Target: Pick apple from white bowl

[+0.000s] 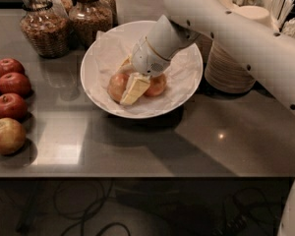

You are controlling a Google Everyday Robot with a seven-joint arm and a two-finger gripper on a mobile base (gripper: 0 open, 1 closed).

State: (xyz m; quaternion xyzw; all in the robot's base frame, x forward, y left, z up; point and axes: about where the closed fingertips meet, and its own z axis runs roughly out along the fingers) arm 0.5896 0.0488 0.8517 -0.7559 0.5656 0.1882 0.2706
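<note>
Dark grey counter (pixel 226 132) fills my view, glossy, with a patch of light reflected near its front edge. On it, toward the back, the white bowl (pixel 187 90) sits lined with crumpled white paper (pixel 108 53). The apple (pixel 116 85), yellowish-orange with a reddish blush, lies in the front left part of that bowl. Its pinker-red neighbour (pixel 158 85) lies just to its right.

I have the gripper (pixel 126 82) down inside the bowl, reaching in from the upper right on the white arm (pixel 236 38). Its beige fingers (pixel 134 88) stand apart: one slants down between the two apples, and the other shows as a small wedge at the apple's far upper side. So they straddle the apple. I cannot tell whether either pad actually touches it.

Behind the bowl to the left stand two glass jars (pixel 42 26) of brownish contents. A stack of beige disposable bowls (pixel 228 70) sits just right of the white bowl, partly behind the arm. Along the left edge of the counter, well apart from the bowl, I see a column of dark red apples (pixel 10 106), with a paler apple (pixel 6 135) nearest the front. Cables (pixel 88 210) lie on the floor below the counter.
</note>
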